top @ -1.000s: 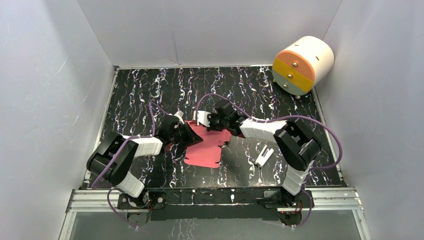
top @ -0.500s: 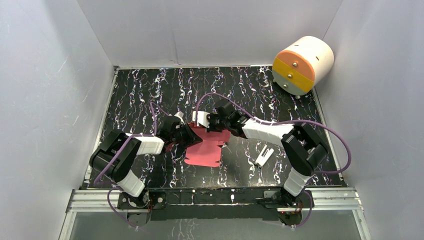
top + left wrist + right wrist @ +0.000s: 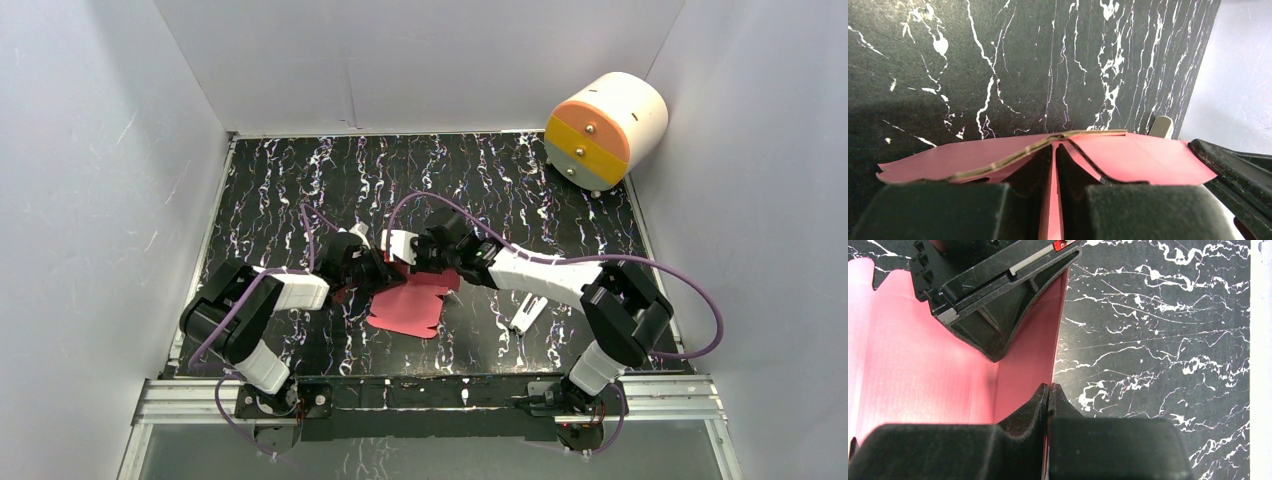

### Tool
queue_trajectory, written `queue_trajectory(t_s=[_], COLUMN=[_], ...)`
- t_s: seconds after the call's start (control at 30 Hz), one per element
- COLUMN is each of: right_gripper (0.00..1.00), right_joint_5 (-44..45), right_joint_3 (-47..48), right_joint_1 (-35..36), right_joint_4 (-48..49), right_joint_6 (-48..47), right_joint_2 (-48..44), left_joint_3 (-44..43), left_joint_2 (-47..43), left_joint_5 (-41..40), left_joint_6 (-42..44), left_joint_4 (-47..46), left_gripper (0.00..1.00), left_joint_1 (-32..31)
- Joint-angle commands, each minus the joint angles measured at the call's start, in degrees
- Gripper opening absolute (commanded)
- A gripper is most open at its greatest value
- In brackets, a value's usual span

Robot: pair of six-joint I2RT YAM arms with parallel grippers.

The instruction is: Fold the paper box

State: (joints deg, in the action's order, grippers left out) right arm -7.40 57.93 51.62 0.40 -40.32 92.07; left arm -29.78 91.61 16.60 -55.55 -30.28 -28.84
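The box [image 3: 410, 305] is a pink-red card sheet with notched edges, lying mostly flat near the middle of the table [image 3: 300, 180], a little toward the near edge. Its far end is lifted where the two arms meet. In the left wrist view the card [image 3: 1128, 155] spreads out to both sides like shallow wings, with a raw brown edge running along the top, and one thin upright fold of it drops straight down between the fingers. The left gripper [image 3: 1054, 155] has its jaws closed on that fold, with only the thickness of the card between the pads. In the top view this left gripper [image 3: 378, 272] comes in from the left onto the sheet's far left corner. The right gripper [image 3: 415, 258] reaches in from the right and meets it almost tip to tip over the raised end. In the right wrist view the right gripper [image 3: 1048, 392] is also closed, pinching a flap that stands on edge, its fingers pressed together with the card edge between them. To the left of that flap the broad face of the card [image 3: 923, 370] lies open, and the left gripper [image 3: 998, 295] sits on it just beyond. A small white clip [image 3: 527, 313] lies on the table to the right of the sheet, apart from it and under the right forearm. A white-and-orange cylinder [image 3: 605, 128] stands at the far right corner, well away from the box.
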Motion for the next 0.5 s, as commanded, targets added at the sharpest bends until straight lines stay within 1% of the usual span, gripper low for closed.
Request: queue_trajectory(t_s=[0.0, 0.1, 0.27, 0.37, 0.47], right_gripper=[0.0, 0.0, 0.0, 0.0, 0.0], right_joint_5=[-0.72, 3.8, 10.38, 11.98, 11.77], right_joint_3=[-2.15, -3.42, -2.54, -1.6, -0.87], right_joint_1=[2.52, 2.46, 2.34, 2.22, 2.25], right_joint_4=[5.19, 7.75, 9.08, 10.58, 11.47], right_joint_6=[2.5, 2.06, 0.1, -0.35, -0.76], right_joint_2=[-3.88, -3.64, -2.32, -1.6, -1.04], left_joint_3=[1.19, 1.42, 1.47, 1.26, 2.32], left_joint_2=[-1.69, -4.51, -11.58, -14.1, -16.28], left_joint_5=[-2.43, -2.19, -2.96, -2.84, -1.91], left_joint_6=[0.66, 1.02, 3.62, 4.86, 4.53], left_joint_4=[0.23, 1.77, 8.7, 13.02, 14.1], left_gripper=[0.07, 0.11, 0.16, 0.16, 0.17], left_joint_1=[-0.08, -0.08, -0.08, -0.08, -0.08])
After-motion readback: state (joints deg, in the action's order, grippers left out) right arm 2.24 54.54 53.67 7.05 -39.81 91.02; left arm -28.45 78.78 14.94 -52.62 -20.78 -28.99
